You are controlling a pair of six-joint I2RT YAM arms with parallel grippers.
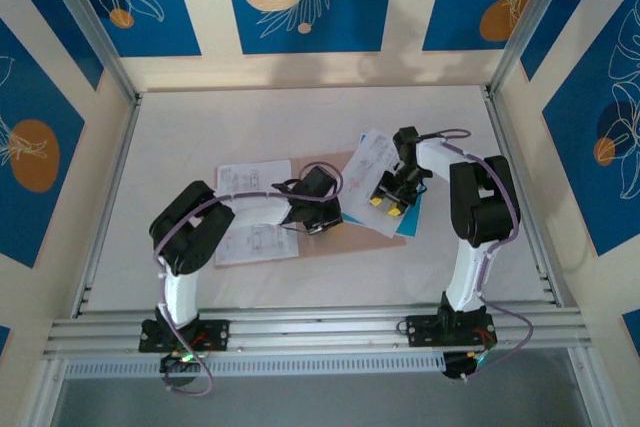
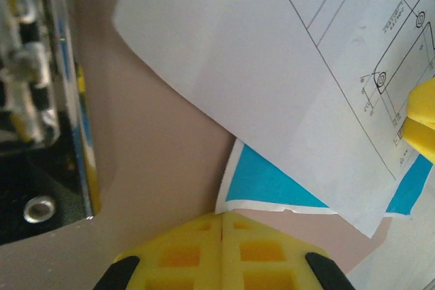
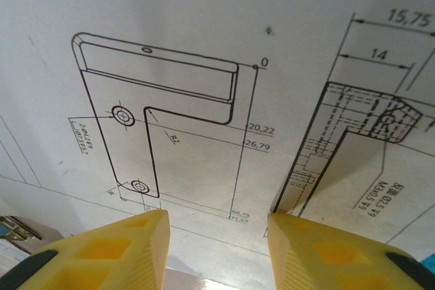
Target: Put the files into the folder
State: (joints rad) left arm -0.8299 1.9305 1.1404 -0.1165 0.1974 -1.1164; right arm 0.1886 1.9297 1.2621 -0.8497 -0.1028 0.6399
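Overhead, the folder (image 1: 355, 235) lies flat mid-table with both arms reaching onto it. The left gripper (image 1: 322, 215) sits near the folder's middle and the right gripper (image 1: 386, 205) at its right end. There a printed sheet (image 1: 372, 159) and a cyan sheet (image 1: 410, 222) lie skewed, overhanging the folder's right edge. Two more printed sheets (image 1: 252, 179) lie on the folder's left half, but the job looks unfinished.

From the left wrist, the left gripper (image 2: 223, 249) has its yellow pads pressed together on the folder (image 2: 163, 154), right at the corner of the cyan sheet (image 2: 272, 185). I cannot tell whether paper is caught between them. If that corner is nipped, a pull could crease it or drag the printed sheet (image 2: 272, 66) lying on top of it.

From the right wrist, the right gripper (image 3: 217, 236) stands partly open over the printed sheet (image 3: 204, 45), its fingers (image 3: 146, 249) apart with nothing between them. Thin paper gives them little edge to catch. Closing flat on it could buckle the sheet, and a sideways push might slide both sheets further off the folder's right edge.
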